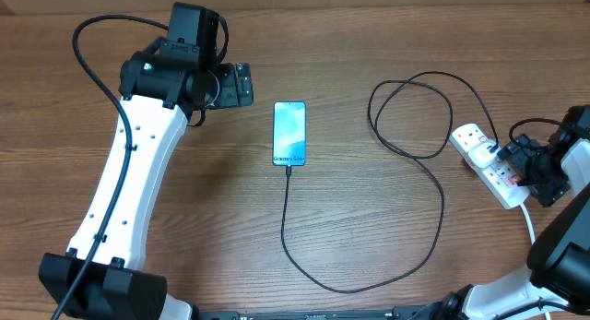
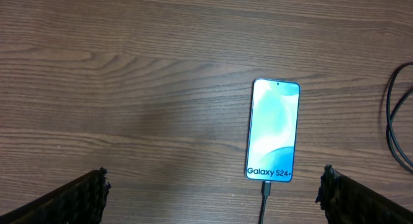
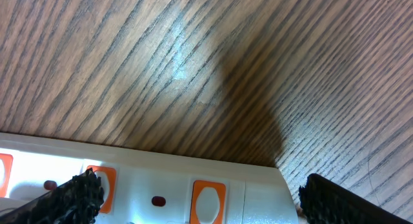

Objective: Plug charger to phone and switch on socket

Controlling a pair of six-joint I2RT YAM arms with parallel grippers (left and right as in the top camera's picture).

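- The black charger cable (image 1: 282, 220) is lying in a loose sweep across the near part of the worktop (image 1: 387, 25). It is slack enough that nothing is tugging at either end, and its far run is looping round to the socket.
- The socket (image 1: 487, 163) is sitting on the right side, well apart from the phone, with its thick white cord (image 1: 533, 226) trailing back toward the robot.
- The right claw (image 3: 193, 201) is hanging directly over the socket, fingers spread wide and gripping nothing. It seems to be lining up to press an orange-red switch (image 3: 208, 199). Whether any switch is already on, I cannot tell.
- The phone (image 2: 274, 129) is lying flat and face up in the middle, its screen glowing light blue. The cable's connector (image 2: 264, 187) is meeting the phone's near edge and is seemingly already seated.
- The left claw (image 2: 213, 195) is hovering farthest out, beyond the phone and to its left, splayed wide and empty. It is probably keeping clear, since the plugging looks done.
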